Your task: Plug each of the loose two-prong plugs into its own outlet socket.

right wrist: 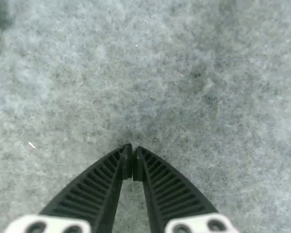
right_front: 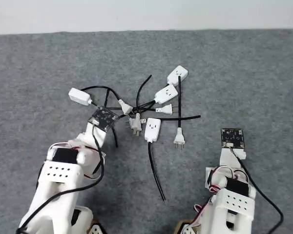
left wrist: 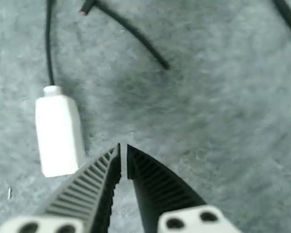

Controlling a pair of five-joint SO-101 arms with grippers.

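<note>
Claws both sit pinched together on nothing: the left gripper (left wrist: 122,149) hangs just beside a white outlet socket (left wrist: 59,136), the right gripper (right wrist: 132,150) over bare grey carpet (right wrist: 184,73). A loose plug (right_front: 179,138) lies at the near right edge of the tangled black cords (right_front: 155,170), mid-table.

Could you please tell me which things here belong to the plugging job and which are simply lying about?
Job:
far-left socket, top socket, middle socket, near socket; left plug, central plug, small plug, right plug; black cables.

Lying about:
grey mat, merely the surface underneath.
</note>
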